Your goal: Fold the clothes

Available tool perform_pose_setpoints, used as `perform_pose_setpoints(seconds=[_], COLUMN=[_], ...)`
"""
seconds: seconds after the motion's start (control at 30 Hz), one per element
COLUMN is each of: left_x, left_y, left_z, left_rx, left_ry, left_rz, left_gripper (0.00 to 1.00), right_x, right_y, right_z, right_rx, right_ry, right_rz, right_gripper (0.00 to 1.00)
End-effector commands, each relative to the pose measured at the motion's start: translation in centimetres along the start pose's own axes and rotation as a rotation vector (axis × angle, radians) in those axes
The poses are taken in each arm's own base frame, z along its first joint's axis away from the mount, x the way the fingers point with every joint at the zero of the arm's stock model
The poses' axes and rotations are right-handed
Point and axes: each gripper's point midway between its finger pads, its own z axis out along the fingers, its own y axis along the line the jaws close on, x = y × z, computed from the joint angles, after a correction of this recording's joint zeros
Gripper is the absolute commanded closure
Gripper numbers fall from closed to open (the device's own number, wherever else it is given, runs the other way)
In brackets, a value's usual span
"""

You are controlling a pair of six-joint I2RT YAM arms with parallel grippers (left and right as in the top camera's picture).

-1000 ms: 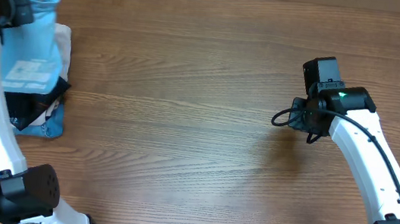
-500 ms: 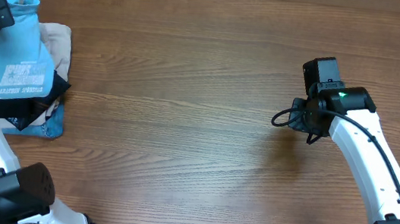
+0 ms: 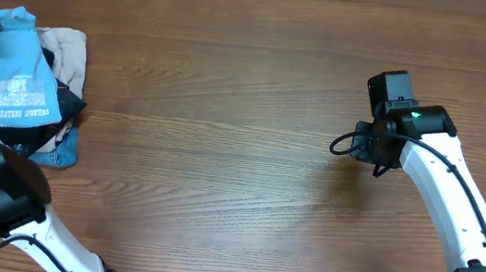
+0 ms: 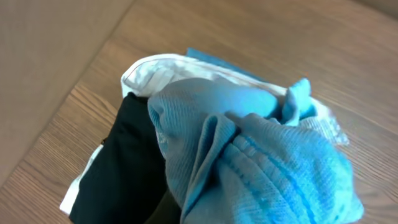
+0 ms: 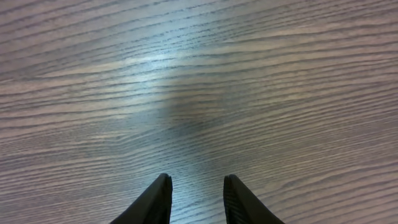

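Two views | overhead — T-shirt [image 3: 22, 81] print | left wrist — its ribbed edge

Soft, even light falls from above in the overhead view: the wooden table [image 3: 222, 152] is bright and sharp, with only a faint dark smudge under the right arm [image 3: 440, 197]. In the right wrist view a pale glare streaks the grain near the top (a blurry grey shadow sits just below it). The left wrist view is soft: the T-shirt [image 4: 267, 155] fills its lower middle and right at close range, and the table behind is out of focus.
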Motion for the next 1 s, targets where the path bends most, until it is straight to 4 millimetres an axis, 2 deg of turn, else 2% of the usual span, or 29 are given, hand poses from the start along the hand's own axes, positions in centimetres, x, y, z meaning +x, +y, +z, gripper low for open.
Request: perform_pose_setpoints(seconds=[0.0,0.1,0.13,0.2,0.27,0.37,0.5,0.63,0.73,0.8,0.87,0.93,0.97], left_x=[0.0,0.5,0.7,1.0,1.2,0.2,-2.3,-5.1,-6.1,-6.2,-5.9,-5.3,-5.0], left_y=[1.3,2.1,2.3,2.9,3.4,4.1,5.2,5.1,2.9,-0.3,-2.2,-4.3,-5.5], left_z=[2.6,5.0,5.6,6.8,7.5,7.0,3.4,-2.3,-6.6,-9.9,-11.7,-13.4,-14.1], left_rx=[-0.016,-0.027,-0.03,-0.037,-0.043,-0.037,-0.047,-0.023,0.08,0.212,0.269,0.3,0.315], left_ry=[0.02,0.048,0.057,0.074,0.081,0.043,-0.055,-0.181,-0.252,-0.286,-0.296,-0.3,-0.301], left_rz=[-0.061,-0.074,-0.078,-0.09,-0.108,-0.146,-0.163,-0.167,-0.146,-0.105,-0.078,-0.038,-0.003], left_gripper=[0.95,0.9,0.84,0.61,0.33,0.16,0.07,0.0,0.0,0.0,0.0,0.0,0.0], right_x=[-0.9,-0.9,-0.9,-0.8,-0.8,-0.7,-0.9,-1.1,-1.3,-1.7,-2.1,-3.0,-3.4], right_y=[-0.3,-0.3,-0.3,-0.3,-0.4,-0.4,-0.3,-0.2,-0.2,-0.1,0.1,0.4,0.6], right_z=[-1.0,-1.0,-1.0,-1.0,-1.0,-1.0,-1.0,-1.0,-1.0,-1.0,-1.0,-1.2,-1.2], right_rx=[-0.002,-0.002,-0.001,-0.001,0.0,0.0,-0.003,-0.005,-0.007,-0.013,-0.019,-0.032,-0.042], right_ry=[-0.041,-0.039,-0.039,-0.038,-0.035,-0.034,-0.042,-0.05,-0.056,-0.07,-0.088,-0.123,-0.139], right_rz=[0.026,0.026,0.026,0.026,0.025,0.025,0.027,0.028,0.029,0.032,0.035,0.042,0.045], right_gripper=[0.69,0.68,0.68,0.68,0.68,0.68,0.64,0.46,0.32,0.14,0.09,0.0,0.0])
